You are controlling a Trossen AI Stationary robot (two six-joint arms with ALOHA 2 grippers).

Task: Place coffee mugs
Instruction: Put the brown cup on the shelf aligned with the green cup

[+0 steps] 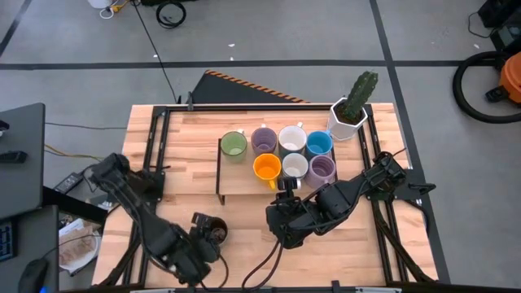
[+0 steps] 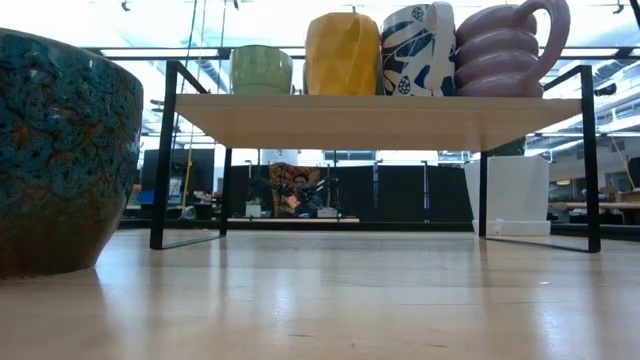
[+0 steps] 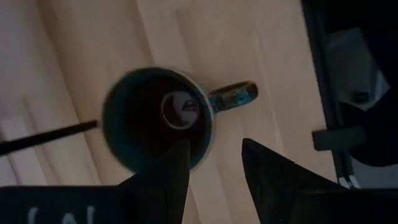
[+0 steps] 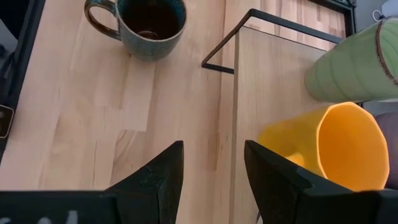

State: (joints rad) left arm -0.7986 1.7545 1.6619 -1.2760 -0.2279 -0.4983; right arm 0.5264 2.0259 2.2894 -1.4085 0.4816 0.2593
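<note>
Seven mugs stand on the shelf [image 1: 236, 185]; one dark mug [image 1: 214, 232] sits on the worktop [image 1: 187, 138]. The left gripper [image 3: 214, 163] hovers over it, fingers spread, seemingly straddling its rim; the right gripper [image 4: 213, 165] has fingers spread, empty.

Seven mugs [image 1: 281, 153] crowd the shelf [image 1: 232, 187]; another mug [image 1: 215, 233] apparently sits before it.

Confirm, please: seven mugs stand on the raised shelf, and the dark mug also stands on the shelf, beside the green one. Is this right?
Not quite. The dark mug is not on the shelf; it stands on the table, near the left gripper, far from the green mug. The high view shows this. Seven mugs do stand on the shelf.
</note>
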